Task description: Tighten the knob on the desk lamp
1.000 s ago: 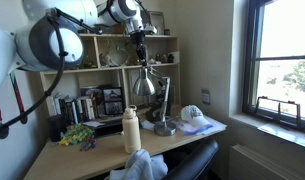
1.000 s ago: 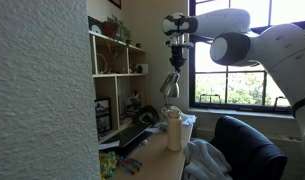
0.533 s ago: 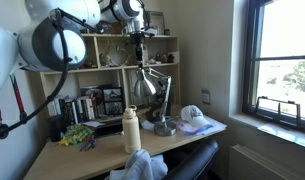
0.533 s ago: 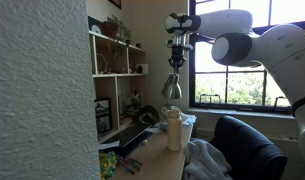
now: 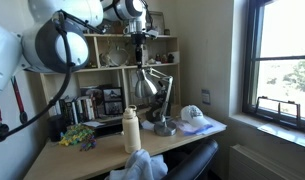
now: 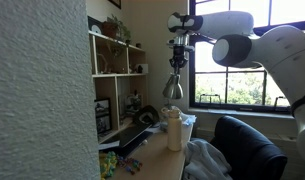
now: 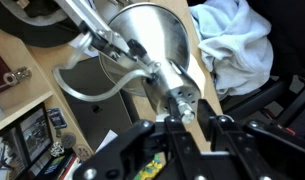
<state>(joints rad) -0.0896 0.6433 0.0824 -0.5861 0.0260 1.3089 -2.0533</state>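
The silver desk lamp point(image 5: 144, 85) stands on the desk with its shiny cone shade pointing down; it also shows against the wall left of the window in an exterior view point(image 6: 172, 88). My gripper point(image 5: 138, 50) hangs straight down just above the shade's top in both exterior views point(image 6: 177, 60). In the wrist view the shade point(image 7: 152, 40) fills the middle. A small metal knob point(image 7: 185, 111) sticks out of its cap. My gripper point(image 7: 196, 122) is open, its fingers on either side of the knob, with the knob close to one finger.
A white bottle point(image 5: 131, 131) stands on the desk in front of the lamp, and shows in both exterior views point(image 6: 175, 130). A cap point(image 5: 194, 114) lies beside the lamp's base. A shelf unit point(image 5: 112, 60) stands behind. A chair with white cloth point(image 5: 142, 165) is at the desk's front.
My arm has shifted slightly sideways above the lamp and the gripper sits a touch closer over the shade's top. The lamp's shade has shifted slightly.
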